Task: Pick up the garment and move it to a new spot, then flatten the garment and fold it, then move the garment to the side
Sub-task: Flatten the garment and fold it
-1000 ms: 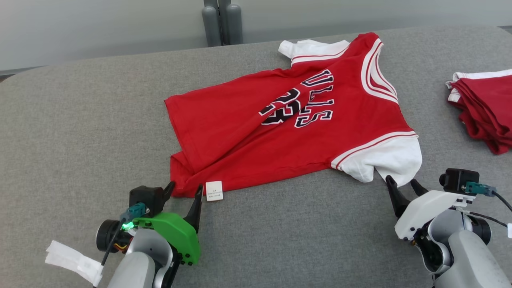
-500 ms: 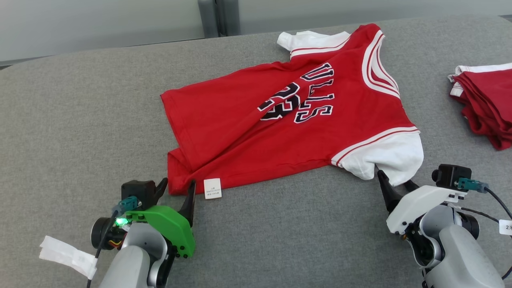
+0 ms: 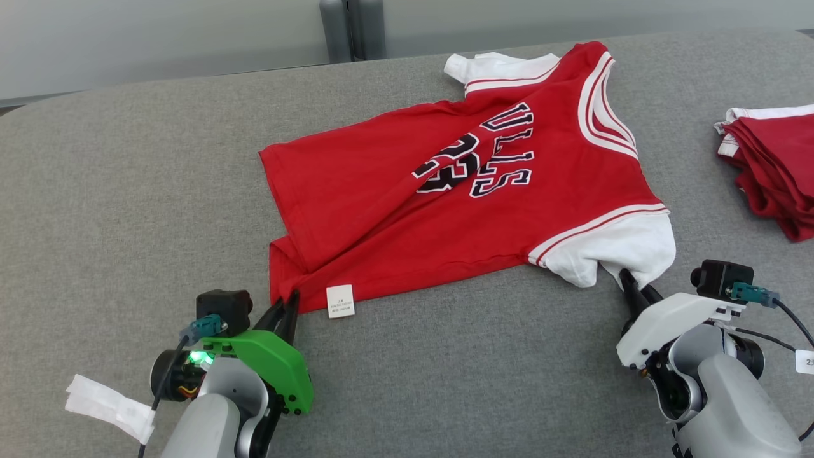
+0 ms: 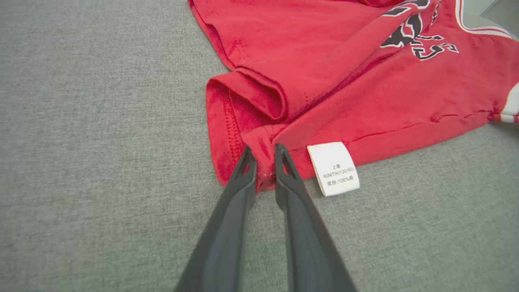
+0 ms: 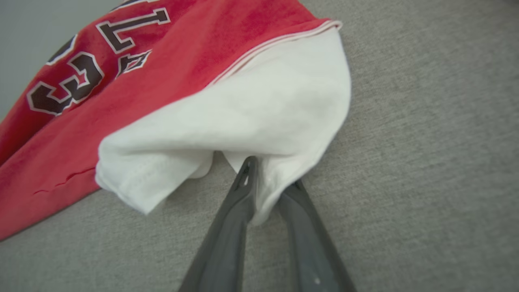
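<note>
The garment (image 3: 458,184) is a red jersey with white sleeves and dark lettering, spread on the grey table (image 3: 127,191) with its hem to the left. My left gripper (image 3: 286,305) is shut on the near hem corner, where the left wrist view shows red cloth (image 4: 263,162) pinched between the fingers beside a white care label (image 4: 333,168). My right gripper (image 3: 633,286) is shut on the edge of the near white sleeve (image 3: 623,251). In the right wrist view a fold of the white sleeve (image 5: 263,190) sits between the dark fingers (image 5: 231,227).
A stack of folded red garments (image 3: 769,168) lies at the table's right edge. A dark grey post (image 3: 351,28) stands behind the far edge. A white care label (image 3: 340,301) sticks out from the near side edge. Bare grey cloth stretches to the left and front.
Both grippers went from open to shut, the left one on the hem corner and the right one on the white sleeve edge. The camera shifted slightly.
</note>
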Controlling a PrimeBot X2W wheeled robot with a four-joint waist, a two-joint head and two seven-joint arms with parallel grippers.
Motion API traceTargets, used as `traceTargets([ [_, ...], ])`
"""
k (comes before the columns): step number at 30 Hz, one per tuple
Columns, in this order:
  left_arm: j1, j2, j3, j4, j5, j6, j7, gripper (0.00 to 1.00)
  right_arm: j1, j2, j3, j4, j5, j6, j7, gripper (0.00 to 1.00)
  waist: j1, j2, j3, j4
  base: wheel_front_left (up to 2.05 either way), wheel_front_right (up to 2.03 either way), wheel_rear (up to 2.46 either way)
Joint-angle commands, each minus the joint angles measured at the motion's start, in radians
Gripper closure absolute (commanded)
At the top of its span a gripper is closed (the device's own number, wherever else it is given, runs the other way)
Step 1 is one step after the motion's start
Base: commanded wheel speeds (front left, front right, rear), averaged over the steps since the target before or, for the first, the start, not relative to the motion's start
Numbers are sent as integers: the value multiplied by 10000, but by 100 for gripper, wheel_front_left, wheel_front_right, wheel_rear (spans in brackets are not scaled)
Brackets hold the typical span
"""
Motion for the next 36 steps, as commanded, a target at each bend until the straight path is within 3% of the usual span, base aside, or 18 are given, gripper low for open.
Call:
traceTargets([
  [1, -44, 77, 14, 76, -47, -40, 7, 100, -97, -49, 33, 77, 5, 4, -127, 100, 0, 0, 0, -10, 0, 0, 0],
  [11, 206, 181, 71, 12, -198, -24, -391, 100, -171, -270, 147, -13, 19, 4, -1109, 100, 0, 0, -330, -63, 0, 0, 0],
  [22, 703, 436, 242, -1331, -342, 172, -744, 100, 496, -767, 255, -1751, 295, 3, -1755, 100, 0, 0, -460, -203, 0, 0, 0],
  [28, -540, 826, 256, -1820, -188, 55, -485, 100, -558, -1164, 587, -2413, 633, 4, -1875, 100, 0, 0, 427, -170, 0, 0, 0],
  [36, -3738, 1141, 302, -1301, -667, -235, 17, 100, -3567, -2195, 1443, -2020, 1488, 4, -1606, 100, 0, 0, 2049, 55, 0, 0, 0],
])
